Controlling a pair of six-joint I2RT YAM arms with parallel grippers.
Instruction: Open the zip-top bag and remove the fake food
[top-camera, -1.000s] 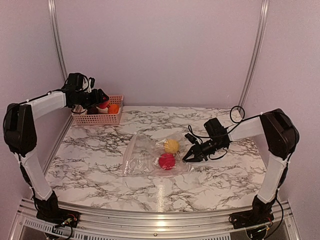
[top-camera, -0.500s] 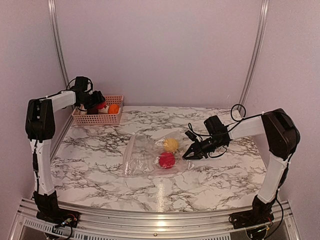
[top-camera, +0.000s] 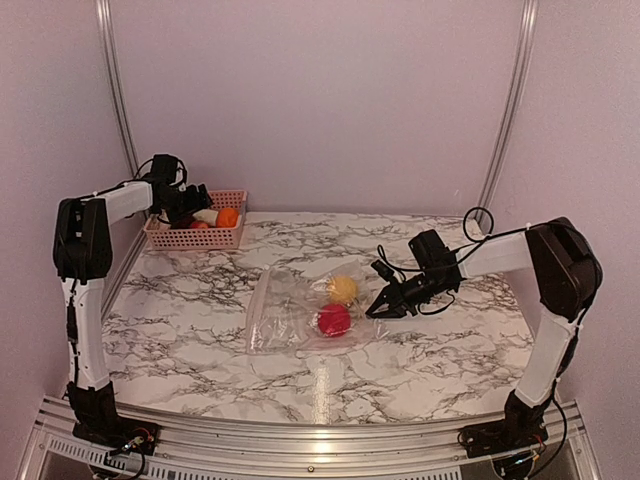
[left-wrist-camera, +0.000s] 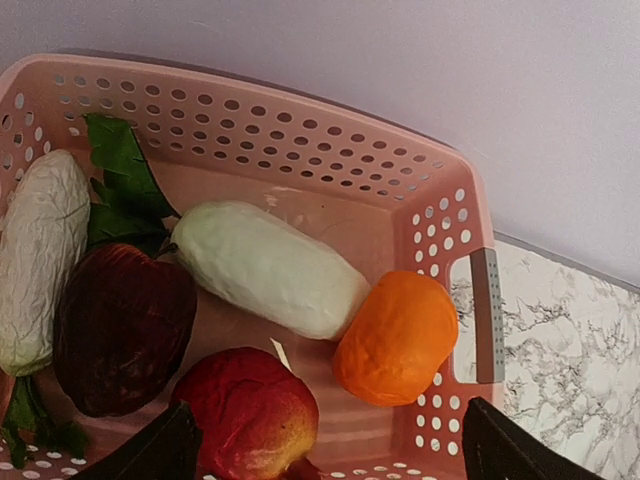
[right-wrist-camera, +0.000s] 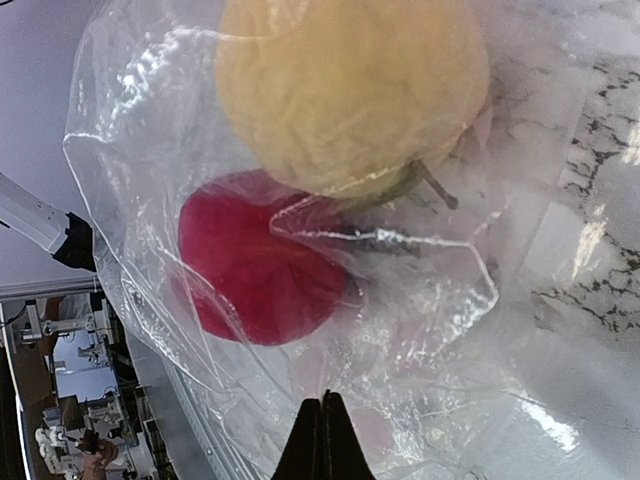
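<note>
The zip-top bag lies flat in the middle of the marble table, with a yellow fruit and a red fruit inside. My right gripper is shut on the bag's right edge. In the right wrist view its tips pinch the crinkled plastic just below the red fruit and yellow fruit. My left gripper is open and empty over the pink basket. In the left wrist view its fingers straddle a red fruit.
The pink basket at the back left holds a white vegetable, an orange fruit, a dark purple one and a pale leafy one. The back wall stands right behind the basket.
My left gripper has come down lower over the basket and opened, letting go of the red fruit. My right gripper stays shut at the bag's edge, shifted only slightly.
</note>
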